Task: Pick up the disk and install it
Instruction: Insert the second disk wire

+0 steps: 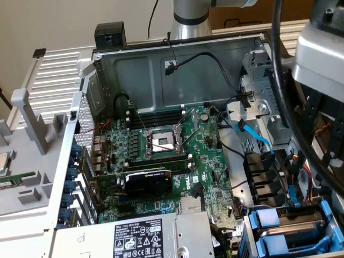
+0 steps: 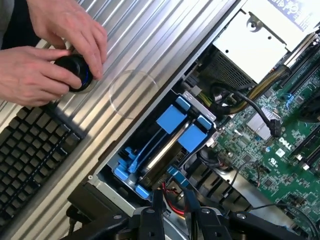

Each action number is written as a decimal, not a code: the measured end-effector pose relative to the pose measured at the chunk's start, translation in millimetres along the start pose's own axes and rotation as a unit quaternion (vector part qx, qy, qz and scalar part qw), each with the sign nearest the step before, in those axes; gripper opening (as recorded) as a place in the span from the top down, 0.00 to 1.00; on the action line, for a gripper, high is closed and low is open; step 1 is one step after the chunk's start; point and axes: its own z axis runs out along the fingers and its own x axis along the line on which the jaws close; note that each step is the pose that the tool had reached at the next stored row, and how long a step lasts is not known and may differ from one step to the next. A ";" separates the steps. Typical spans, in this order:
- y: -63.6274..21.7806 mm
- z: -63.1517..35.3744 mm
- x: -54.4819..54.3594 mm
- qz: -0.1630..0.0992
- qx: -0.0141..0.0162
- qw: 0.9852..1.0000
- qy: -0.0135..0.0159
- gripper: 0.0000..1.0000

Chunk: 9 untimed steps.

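The disk (image 2: pixel 164 151) shows as a silver edge between bright blue rails, sitting in the drive cage (image 2: pixel 115 181) at the corner of the open computer case. In the exterior view the disk (image 1: pixel 294 228) lies low on the exterior view's right, between pale blue tabs. My gripper (image 2: pixel 175 212) hovers just above that cage. Its two black fingers (image 2: pixel 158 210) stand a narrow gap apart with nothing between them; only red wires show behind the gap. The arm's grey wrist housing (image 1: pixel 321 54) hangs over the case's right side.
A person's hands (image 2: pixel 45 55) hold a black knob (image 2: pixel 75 72) on the ribbed metal table, beside a black keyboard (image 2: pixel 30 150). Inside the case are the green motherboard (image 1: pixel 177 156), black graphics card (image 1: pixel 148 183), grey power-supply box (image 1: pixel 140 236) and loose black and blue cables (image 1: pixel 258 137).
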 end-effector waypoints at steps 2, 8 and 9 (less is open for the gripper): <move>0.2 0.0 -0.3 -0.018 0.000 1.000 0.000 0.69; 0.4 0.0 -0.7 -0.066 0.000 0.998 0.000 0.69; 0.4 0.0 -0.8 -0.074 0.000 0.997 -0.001 0.69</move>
